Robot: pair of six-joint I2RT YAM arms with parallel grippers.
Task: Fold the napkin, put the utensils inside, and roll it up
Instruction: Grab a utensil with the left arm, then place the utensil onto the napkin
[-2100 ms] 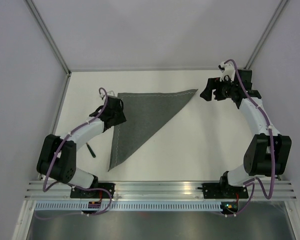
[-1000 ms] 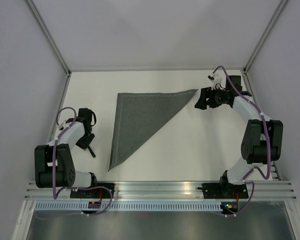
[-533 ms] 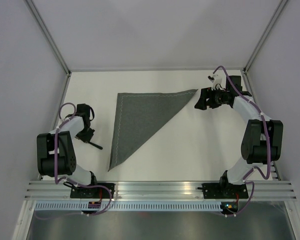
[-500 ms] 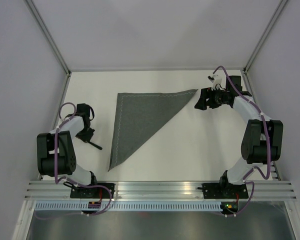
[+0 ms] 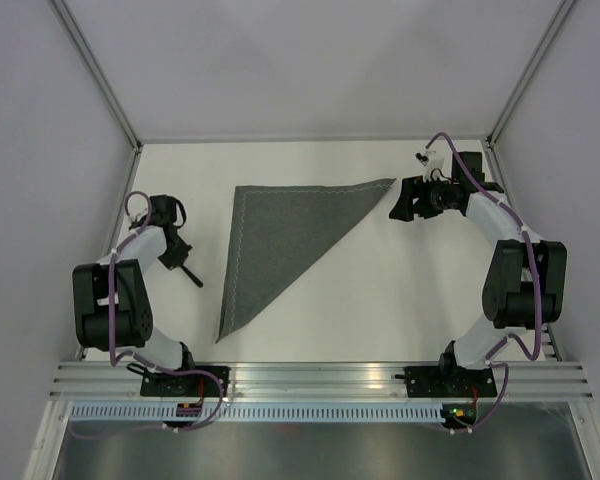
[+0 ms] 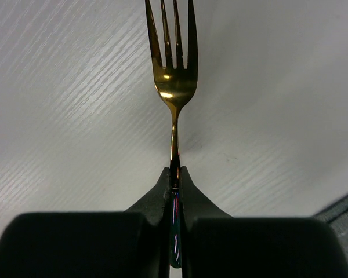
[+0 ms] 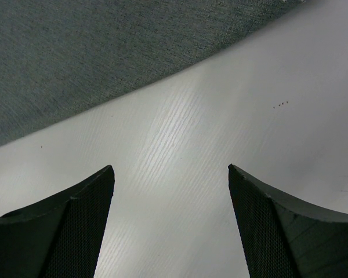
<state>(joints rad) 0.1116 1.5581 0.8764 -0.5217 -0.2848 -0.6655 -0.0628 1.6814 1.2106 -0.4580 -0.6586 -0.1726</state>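
Left claw (image 6: 174, 172) clamped on fork (image 6: 174, 87), right claw (image 7: 170, 169) spread wide

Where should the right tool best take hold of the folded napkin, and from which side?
Probably grip the pointed far-right corner of the napkin, coming in low from the right. The cloth lies flat as a triangle, and that thin tip points at the open right tool, which stands just beside it.

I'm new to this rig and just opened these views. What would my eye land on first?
The dark grey napkin, folded into a triangle, lies on the white table. At the table's left side the left gripper is shut on the handle of a gold fork. The right gripper stands open beside the napkin's far right tip.
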